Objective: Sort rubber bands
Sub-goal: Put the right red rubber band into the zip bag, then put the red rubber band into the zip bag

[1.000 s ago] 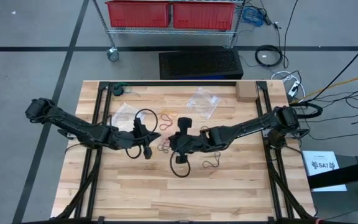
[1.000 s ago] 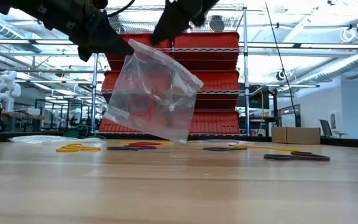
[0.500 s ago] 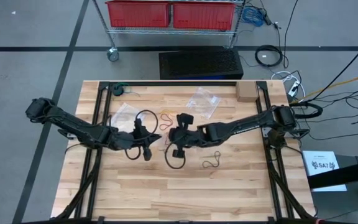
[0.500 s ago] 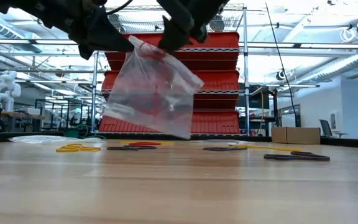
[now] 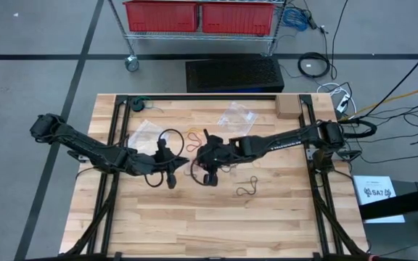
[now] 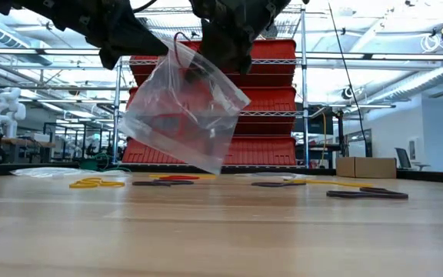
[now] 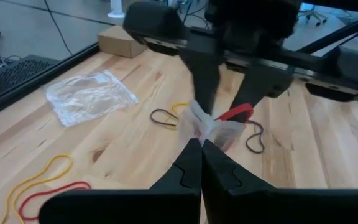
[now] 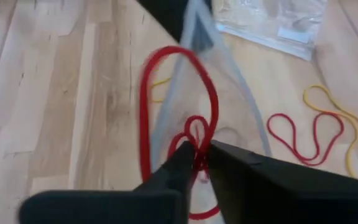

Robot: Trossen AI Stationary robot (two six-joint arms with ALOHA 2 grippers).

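Observation:
My left gripper [image 5: 174, 172] [image 7: 201, 147] is shut on a clear plastic bag [image 6: 183, 115] above the table's middle. My right gripper [image 5: 205, 165] [image 8: 199, 151] stands just to its right, at the bag's top, just opening, with a red rubber band [image 8: 179, 87] between its fingers. More bands lie flat on the wood: yellow and red loops [image 5: 197, 135] toward the far edge, and a black one [image 5: 247, 188] nearer. In the low view, yellow bands [image 6: 91, 183], red bands [image 6: 177, 178] and black bands [image 6: 368, 193] lie behind the bag. My left gripper pinches the bag's top edge [image 7: 197, 124] between its two shut fingers, coming level from the table's left. The bag hangs below it, lifted clear of the table and tilted, with its lower corner [image 6: 210, 165] pointing down. My right gripper has the red band at a twisted part [image 8: 196, 127] between its fingertips, coming from the table's right and slanting down. The band's loop stands out past the fingers, over the bag's top edge [image 8: 197, 31], clear of the table.
Two more clear bags lie on the table, one far of centre [image 5: 236, 116] and one far left [image 5: 142, 133]. A small cardboard box [image 5: 289, 107] sits at the far right edge. Bare wood spreads along the near half [image 5: 209, 225].
My right gripper has turned and moved down to the top of the bag, carrying the red band. The bag has swung a little in my left gripper's hold, which stayed in place.

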